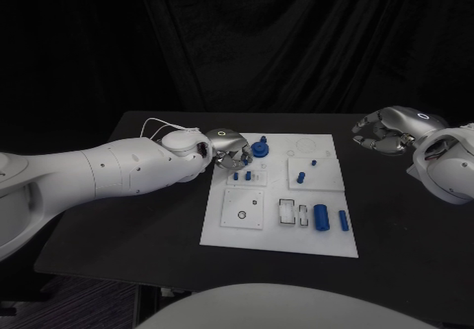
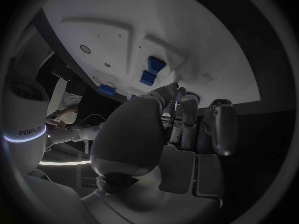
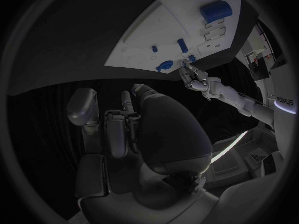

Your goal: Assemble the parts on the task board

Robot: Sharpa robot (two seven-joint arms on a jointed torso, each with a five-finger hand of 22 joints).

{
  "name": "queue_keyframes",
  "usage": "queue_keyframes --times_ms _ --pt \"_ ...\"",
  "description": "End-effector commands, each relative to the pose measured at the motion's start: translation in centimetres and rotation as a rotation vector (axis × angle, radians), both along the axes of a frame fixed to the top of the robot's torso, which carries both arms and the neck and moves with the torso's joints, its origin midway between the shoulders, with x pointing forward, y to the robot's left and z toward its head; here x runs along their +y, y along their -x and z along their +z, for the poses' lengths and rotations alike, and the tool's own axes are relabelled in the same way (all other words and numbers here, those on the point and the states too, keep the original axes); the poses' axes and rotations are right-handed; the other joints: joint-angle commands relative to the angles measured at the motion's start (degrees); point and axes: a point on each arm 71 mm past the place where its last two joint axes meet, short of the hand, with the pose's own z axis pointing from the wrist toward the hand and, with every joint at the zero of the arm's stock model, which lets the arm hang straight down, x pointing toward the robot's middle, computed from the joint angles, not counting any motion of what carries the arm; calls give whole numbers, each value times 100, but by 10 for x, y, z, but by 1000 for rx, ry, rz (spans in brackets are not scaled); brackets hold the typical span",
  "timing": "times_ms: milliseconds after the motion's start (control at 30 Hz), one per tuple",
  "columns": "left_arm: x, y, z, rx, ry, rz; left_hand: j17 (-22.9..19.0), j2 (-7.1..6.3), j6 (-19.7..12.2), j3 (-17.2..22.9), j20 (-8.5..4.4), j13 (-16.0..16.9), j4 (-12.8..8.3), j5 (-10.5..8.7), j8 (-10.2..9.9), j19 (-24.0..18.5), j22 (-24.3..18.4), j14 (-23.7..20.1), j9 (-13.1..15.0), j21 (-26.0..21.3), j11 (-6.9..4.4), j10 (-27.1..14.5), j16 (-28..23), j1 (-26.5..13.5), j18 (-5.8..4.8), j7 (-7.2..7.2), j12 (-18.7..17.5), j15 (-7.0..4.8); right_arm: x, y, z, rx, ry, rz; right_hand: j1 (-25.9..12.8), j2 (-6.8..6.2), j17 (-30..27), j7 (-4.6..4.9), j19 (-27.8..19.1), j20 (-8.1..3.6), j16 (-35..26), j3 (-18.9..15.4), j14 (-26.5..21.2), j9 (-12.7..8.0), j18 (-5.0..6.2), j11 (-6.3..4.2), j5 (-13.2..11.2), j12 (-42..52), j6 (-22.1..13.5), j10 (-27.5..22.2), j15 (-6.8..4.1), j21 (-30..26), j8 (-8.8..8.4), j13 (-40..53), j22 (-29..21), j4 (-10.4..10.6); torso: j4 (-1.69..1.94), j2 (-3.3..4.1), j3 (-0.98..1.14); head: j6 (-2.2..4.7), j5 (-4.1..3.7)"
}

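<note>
The white task board (image 1: 281, 236) lies mid-table. My left hand (image 1: 229, 149) hangs over its far left corner with fingertips (image 1: 235, 164) pointing down at the board, beside a round blue part (image 1: 261, 147) and a small blue piece (image 1: 247, 176). The right wrist view shows the left hand (image 3: 199, 79) with its fingertips gathered at a small blue piece (image 3: 191, 58); whether it pinches the piece is unclear. My right hand (image 1: 387, 130) hovers off the board's far right corner, fingers curled in, holding nothing. Two blue pegs (image 1: 301, 177) stand at the board's right. A thick blue cylinder (image 1: 322, 216) and a slimmer one (image 1: 344, 219) lie nearer me.
A white inset plate with a round hole (image 1: 243, 214) sits on the board's near left, with slotted recesses (image 1: 288, 211) beside it. Bare black table (image 1: 395, 226) surrounds the board on both sides. A white cable (image 1: 158, 127) loops at my left wrist.
</note>
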Motion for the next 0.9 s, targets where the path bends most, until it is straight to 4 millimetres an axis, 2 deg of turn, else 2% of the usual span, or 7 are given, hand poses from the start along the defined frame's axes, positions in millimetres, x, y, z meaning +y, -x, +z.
queue_keyframes --times_ms 33,167,267,367,533,733,900 --pt "-1 2 -5 26 -13 -2 -33 13 -37 9 -9 -16 -40 3 -29 -51 1075 -60 -13 -37 39 -15 -54 9 -67 21 -37 7 0 0 -1 5 5 -4 -10 -57 1315 -10 -35 4 -15 30 507 -8 90 22 39 -21 11 408 24 -17 24 1385 718 -4 2 1 0 -1 -7" --pt "-1 2 -7 32 -19 5 -90 -10 -232 39 4 -52 -64 -1 -178 -85 1064 -120 -82 -80 71 -78 -82 4 -59 -19 -106 36 0 1 -1 6 5 -5 -10 -57 1315 -10 -35 4 -15 30 507 -8 90 22 39 -21 11 408 24 -17 24 1385 718 -4 2 0 0 -1 -9" --pt "0 2 -7 34 -21 9 -149 -38 -511 105 31 -116 -86 1 -351 -116 1054 -172 -191 -122 152 -177 -101 -6 -53 -152 -213 90 0 1 -1 6 5 -5 -10 -57 1315 -10 -35 4 -15 30 507 -8 90 22 39 -21 11 408 24 -17 24 1385 718 -4 1 -2 2 -1 -9" --pt "0 2 -8 35 -21 10 -190 -76 -715 148 52 -161 -102 -6 -367 -132 1048 -205 -283 -146 183 -233 -113 -14 -48 -228 -275 119 0 1 -1 6 4 -6 -10 -57 1312 -10 -38 4 -21 35 505 -9 92 22 39 -37 9 388 25 -29 23 1371 716 -7 0 -1 2 -1 -12" --pt "1 1 -8 28 -17 10 -290 -142 -1295 218 92 -272 -114 -59 -365 -167 1034 -272 -540 -199 234 -375 -141 -58 -36 -471 -411 156 -1 1 -1 5 4 -6 -10 -57 1312 -10 -38 4 -21 35 505 -9 92 22 39 -37 9 388 25 -29 23 1371 716 -7 -2 -2 1 -1 -5" --pt "3 0 -5 -8 3 20 -336 -175 -1578 215 112 -304 -125 -103 -364 -187 1028 -310 -683 -228 268 -552 -149 -83 -31 -598 -468 179 -1 1 -1 6 5 -6 -10 -57 1312 -10 -38 4 -21 35 505 -9 92 22 39 -37 9 388 25 -29 23 1371 716 -7 -1 0 -1 -1 -7" --pt "8 -1 1 -85 46 44 -316 -191 -1630 199 117 -296 -124 -118 -360 -168 1036 -290 -711 -205 280 -569 -129 -98 -37 -622 -455 185 -2 1 -1 6 5 -7 -8 -61 1311 -11 -38 4 -21 39 505 -11 92 21 38 -52 7 370 24 -34 22 1358 715 -11 1 -2 -2 -1 -6"
